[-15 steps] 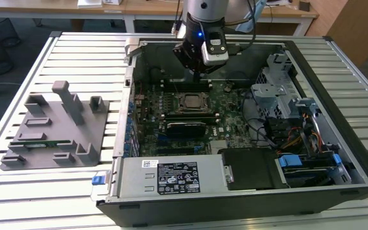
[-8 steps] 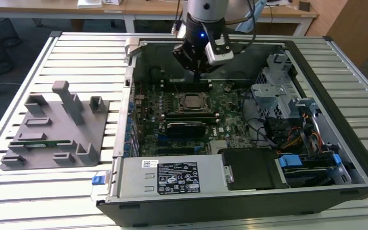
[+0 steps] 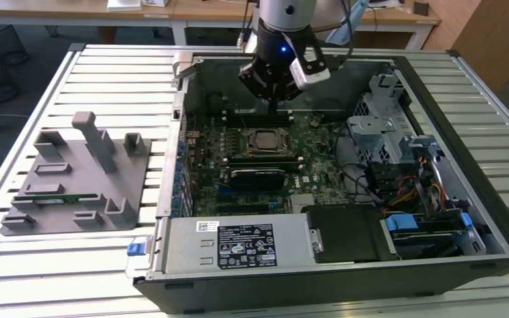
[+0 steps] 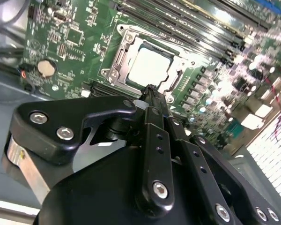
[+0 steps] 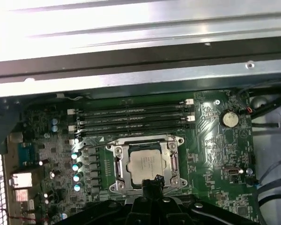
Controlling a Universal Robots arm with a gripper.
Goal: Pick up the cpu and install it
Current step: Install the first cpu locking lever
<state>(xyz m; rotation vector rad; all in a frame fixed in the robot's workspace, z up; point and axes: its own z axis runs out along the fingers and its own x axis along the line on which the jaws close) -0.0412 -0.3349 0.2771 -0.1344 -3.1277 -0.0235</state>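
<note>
On the slatted table the case lies open; the cpu sits in its socket; the gripper hangs above, closed and empty; any press should, I think, be light and straight.

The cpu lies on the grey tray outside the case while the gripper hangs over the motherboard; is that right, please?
Not quite: in both wrist views the cpu lies in the socket frame on the motherboard, not on the grey tray. The gripper does hang over the motherboard.

The cpu lies in the socket on the motherboard.
</note>
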